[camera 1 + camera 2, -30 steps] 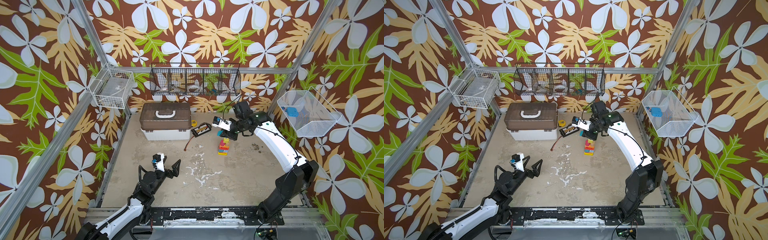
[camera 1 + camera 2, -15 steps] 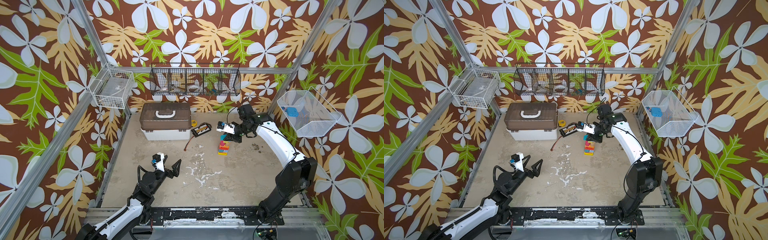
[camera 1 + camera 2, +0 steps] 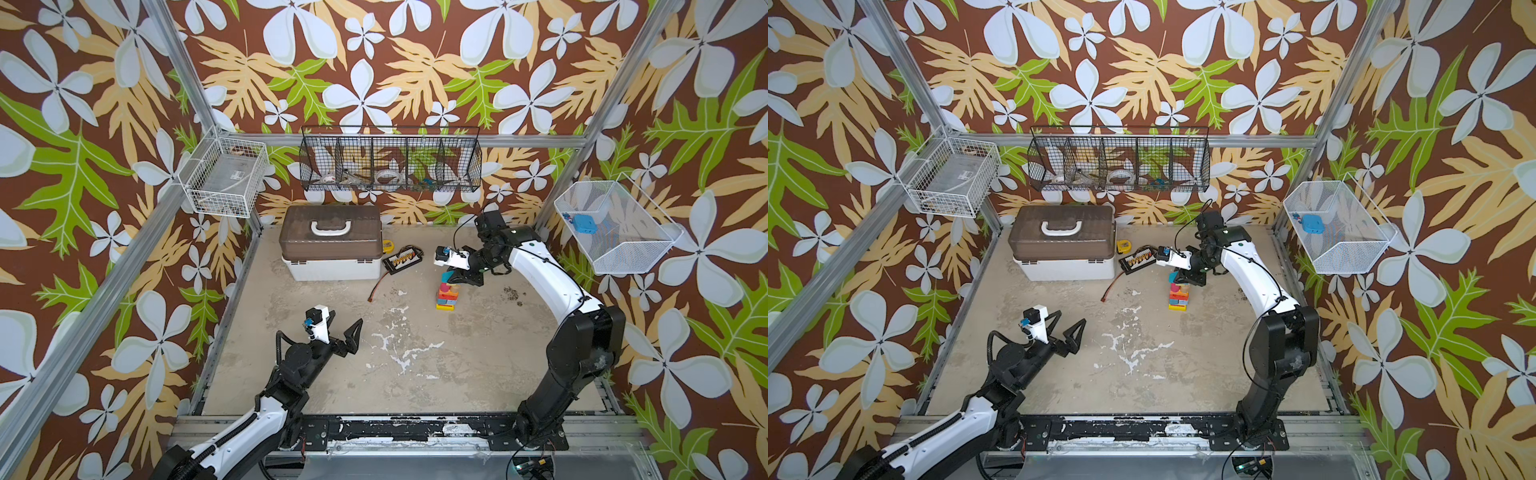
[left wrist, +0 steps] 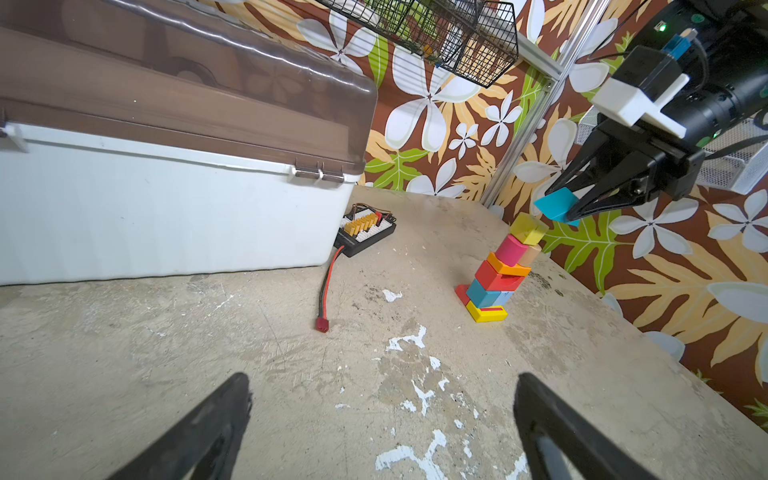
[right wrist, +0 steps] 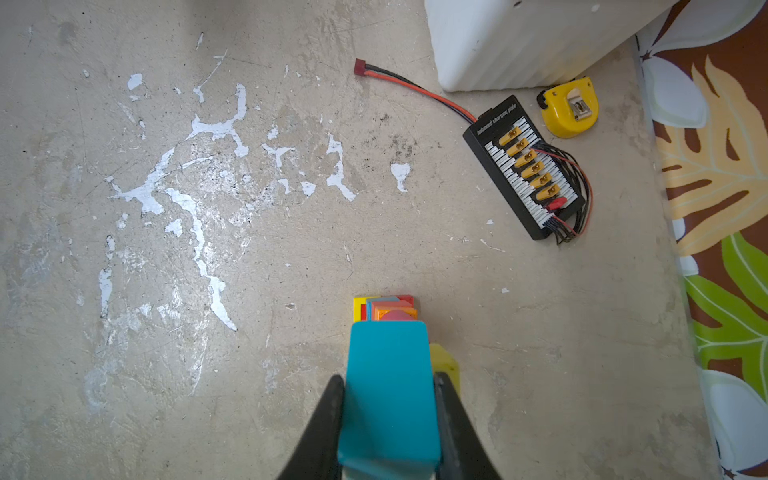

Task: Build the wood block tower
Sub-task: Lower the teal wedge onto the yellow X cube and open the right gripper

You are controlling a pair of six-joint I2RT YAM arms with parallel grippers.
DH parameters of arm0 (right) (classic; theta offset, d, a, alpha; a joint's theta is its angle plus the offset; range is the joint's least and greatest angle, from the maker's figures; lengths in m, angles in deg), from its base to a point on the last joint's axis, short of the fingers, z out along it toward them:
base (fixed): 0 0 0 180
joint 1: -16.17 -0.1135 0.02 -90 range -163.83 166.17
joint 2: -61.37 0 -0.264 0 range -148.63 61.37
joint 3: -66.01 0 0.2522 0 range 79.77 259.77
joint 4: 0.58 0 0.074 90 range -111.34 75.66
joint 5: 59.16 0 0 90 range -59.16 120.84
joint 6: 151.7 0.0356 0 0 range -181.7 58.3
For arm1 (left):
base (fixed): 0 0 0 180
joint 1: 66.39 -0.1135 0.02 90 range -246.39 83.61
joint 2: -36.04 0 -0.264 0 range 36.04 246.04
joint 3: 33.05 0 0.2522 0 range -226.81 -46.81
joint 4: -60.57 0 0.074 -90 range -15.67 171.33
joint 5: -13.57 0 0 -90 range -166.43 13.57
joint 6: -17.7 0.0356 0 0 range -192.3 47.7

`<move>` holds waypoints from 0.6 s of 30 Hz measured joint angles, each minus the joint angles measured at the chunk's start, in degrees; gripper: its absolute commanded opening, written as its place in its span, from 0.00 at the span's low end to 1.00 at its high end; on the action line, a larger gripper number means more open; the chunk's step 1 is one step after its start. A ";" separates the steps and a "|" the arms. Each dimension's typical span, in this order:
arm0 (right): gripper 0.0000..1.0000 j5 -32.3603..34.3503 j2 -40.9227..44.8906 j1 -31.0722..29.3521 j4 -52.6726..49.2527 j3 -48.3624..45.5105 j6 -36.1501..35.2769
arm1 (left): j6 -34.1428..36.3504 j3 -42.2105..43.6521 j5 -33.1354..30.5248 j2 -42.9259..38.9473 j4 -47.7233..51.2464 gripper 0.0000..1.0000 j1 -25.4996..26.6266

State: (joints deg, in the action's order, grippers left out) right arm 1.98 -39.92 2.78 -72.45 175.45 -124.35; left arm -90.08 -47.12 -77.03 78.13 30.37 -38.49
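Note:
The tower (image 3: 446, 294) (image 3: 1178, 296) stands right of the table's middle. In the left wrist view the tower (image 4: 498, 276) rises from a yellow flat base through red, blue and orange blocks to a pink and a tan cylinder, with a yellow block (image 4: 528, 228) on top. My right gripper (image 3: 455, 277) (image 5: 389, 379) is shut on a teal block (image 4: 557, 205) (image 5: 388, 386), held just above that yellow top block. My left gripper (image 3: 345, 322) (image 4: 382, 380) hovers open and empty near the table's front left.
A white case with a brown lid (image 3: 332, 245) sits at the back left. Beside it lie a black connector board (image 3: 402, 259) with a red wire and a yellow tape measure (image 5: 569, 110). Wire baskets (image 3: 390, 164) hang on the walls.
My right gripper has carried the teal block slightly right and down, closer over the tower's top. The left arm has not moved.

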 measured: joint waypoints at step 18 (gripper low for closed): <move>0.03 -2.36 -1.38 2.40 0.39 0.79 -0.57 | -0.02 0.00 -0.02 0.70 -0.02 1.00 0.00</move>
State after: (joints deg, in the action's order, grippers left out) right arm -0.38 -41.30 5.19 -72.06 176.24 -124.92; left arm -90.10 -47.12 -77.05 78.82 30.35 -38.49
